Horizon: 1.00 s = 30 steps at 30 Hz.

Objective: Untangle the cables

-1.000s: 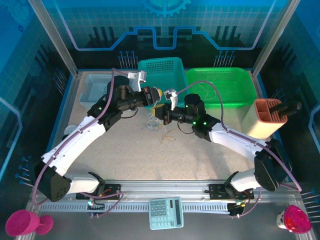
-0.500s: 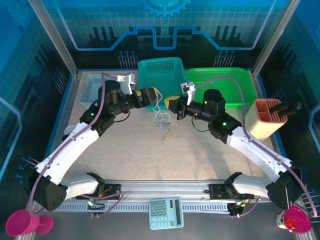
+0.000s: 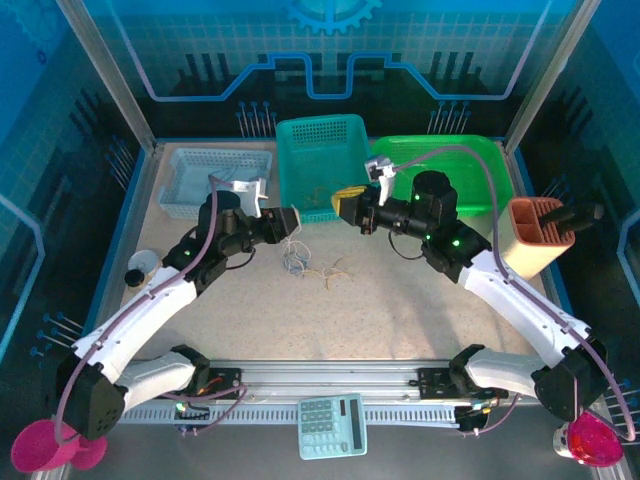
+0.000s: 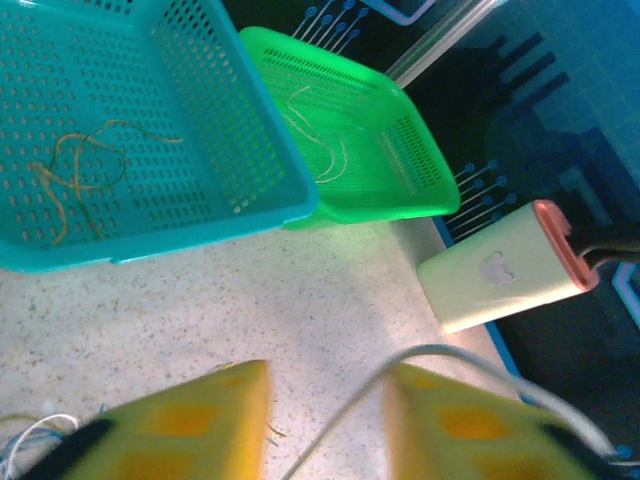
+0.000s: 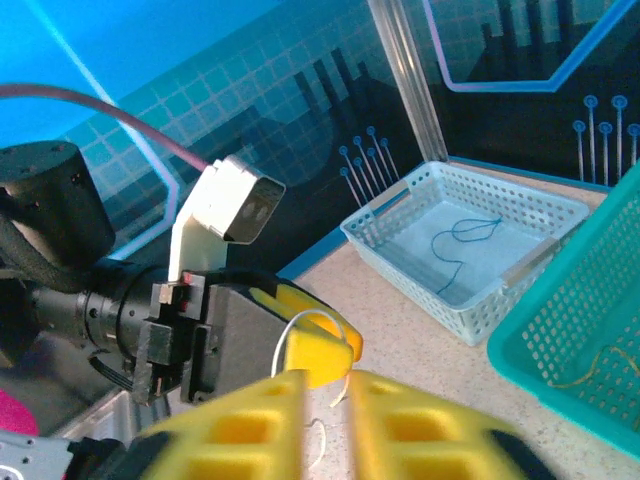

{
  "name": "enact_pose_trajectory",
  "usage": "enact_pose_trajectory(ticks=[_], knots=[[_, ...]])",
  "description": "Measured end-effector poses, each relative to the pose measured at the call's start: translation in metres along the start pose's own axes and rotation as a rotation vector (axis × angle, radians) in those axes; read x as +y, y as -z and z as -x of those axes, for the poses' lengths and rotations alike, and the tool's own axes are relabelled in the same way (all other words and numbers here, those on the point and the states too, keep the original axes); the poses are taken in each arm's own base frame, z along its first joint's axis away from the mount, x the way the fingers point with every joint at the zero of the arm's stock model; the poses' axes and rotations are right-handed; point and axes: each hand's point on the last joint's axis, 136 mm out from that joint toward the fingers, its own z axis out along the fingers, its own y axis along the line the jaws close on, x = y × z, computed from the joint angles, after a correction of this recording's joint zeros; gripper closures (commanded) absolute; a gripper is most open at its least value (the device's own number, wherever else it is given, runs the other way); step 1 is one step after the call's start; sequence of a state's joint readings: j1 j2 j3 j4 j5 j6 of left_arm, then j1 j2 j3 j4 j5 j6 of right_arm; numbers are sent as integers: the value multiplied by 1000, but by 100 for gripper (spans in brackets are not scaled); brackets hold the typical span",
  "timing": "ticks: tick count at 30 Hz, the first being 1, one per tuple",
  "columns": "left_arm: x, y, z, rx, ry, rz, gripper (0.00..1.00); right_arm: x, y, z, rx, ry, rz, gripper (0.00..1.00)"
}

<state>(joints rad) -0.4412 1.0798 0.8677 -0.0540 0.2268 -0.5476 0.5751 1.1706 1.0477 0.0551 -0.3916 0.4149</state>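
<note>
The cables (image 3: 295, 260) lay in a loose knot on the surface (image 3: 400, 320), near both grippers. The left gripper (image 4: 325, 378) had its jaws apart, with a white strand crossing the gap. The right gripper (image 5: 328, 385) had its jaws narrowly apart. The wires looked light, limp and springy, probably best pinched at a free end and drawn out gently.

Matt speckled tabletop (image 3: 400, 310), glossy perforated plastic teal basket (image 4: 230, 130) & green basket (image 4: 400, 150), brushed metal rail (image 3: 330, 378) at front
</note>
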Motion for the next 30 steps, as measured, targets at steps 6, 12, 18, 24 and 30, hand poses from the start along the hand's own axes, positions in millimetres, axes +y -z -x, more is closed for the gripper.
enact_pose_trajectory(ticks=[6,12,18,24,30], knots=[[-15,4,11,-21,-6,-48,100,8,-19,-35,76,2,48,28],[-30,9,24,-48,11,-83,100,19,-40,-71,162,8,74,26],[-43,16,40,-77,21,-108,100,14,-51,-100,208,15,40,26],[-50,18,45,-85,33,-123,100,-1,-64,-129,258,4,-9,28],[-50,19,45,-84,33,-124,100,-14,-75,-142,285,0,-46,84]])
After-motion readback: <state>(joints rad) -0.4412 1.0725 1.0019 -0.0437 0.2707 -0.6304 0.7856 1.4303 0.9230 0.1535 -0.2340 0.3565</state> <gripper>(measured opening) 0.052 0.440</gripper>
